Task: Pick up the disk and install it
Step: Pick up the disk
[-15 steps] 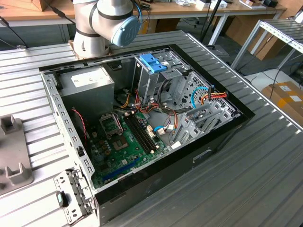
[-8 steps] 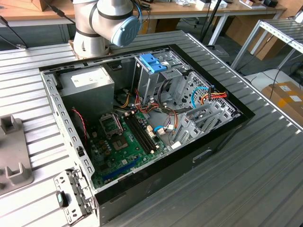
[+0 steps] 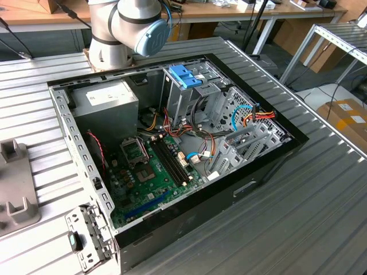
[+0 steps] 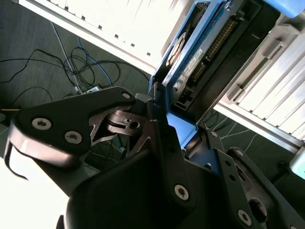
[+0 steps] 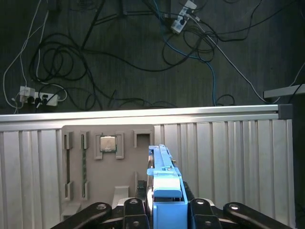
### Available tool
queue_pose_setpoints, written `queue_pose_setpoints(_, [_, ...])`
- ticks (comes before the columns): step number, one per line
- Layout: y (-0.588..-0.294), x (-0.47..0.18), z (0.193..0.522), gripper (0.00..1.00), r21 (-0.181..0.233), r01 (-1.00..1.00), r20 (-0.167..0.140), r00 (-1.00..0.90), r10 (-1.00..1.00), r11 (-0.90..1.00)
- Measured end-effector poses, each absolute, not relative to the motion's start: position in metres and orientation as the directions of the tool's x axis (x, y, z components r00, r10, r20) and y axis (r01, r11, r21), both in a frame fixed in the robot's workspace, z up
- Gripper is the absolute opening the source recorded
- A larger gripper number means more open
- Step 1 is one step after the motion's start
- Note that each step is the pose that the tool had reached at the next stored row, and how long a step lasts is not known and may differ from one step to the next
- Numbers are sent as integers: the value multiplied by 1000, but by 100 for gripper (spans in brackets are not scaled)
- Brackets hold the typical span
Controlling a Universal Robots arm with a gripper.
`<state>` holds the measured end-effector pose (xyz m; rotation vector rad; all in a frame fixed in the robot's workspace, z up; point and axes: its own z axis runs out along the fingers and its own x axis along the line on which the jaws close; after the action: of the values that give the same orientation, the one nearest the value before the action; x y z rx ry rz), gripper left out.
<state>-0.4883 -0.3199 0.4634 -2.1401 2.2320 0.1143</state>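
My gripper [image 5: 164, 210] is shut on the disk [image 5: 163, 177], which stands edge-on between the black fingers [image 5: 131, 210] with its light-blue carrier rail toward the camera. In the second wrist view the disk [image 4: 202, 59] shows its circuit-board side and connector row, and the gripper [image 4: 159, 119] clamps its blue-railed end. The disk hangs above a grey holder plate [image 5: 76, 143] on the ribbed table. The open computer case [image 3: 172, 143] lies in the exterior view with its drive cage [image 3: 192, 94] at the back.
A blue plastic bracket [image 3: 186, 74] tops the drive cage. A grey power-supply box [image 3: 106, 100] fills the case's back corner, with the motherboard [image 3: 155, 166] and loose wires in front. A processor chip [image 5: 107, 143] rests in the holder plate. Cables lie on the floor [image 5: 143, 57] beyond the table edge.
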Motion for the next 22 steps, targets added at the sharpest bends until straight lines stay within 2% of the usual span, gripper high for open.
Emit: queue_pose_setpoints(22, [-320,-488,479,37,21,-999,-85,-43,-995,41])
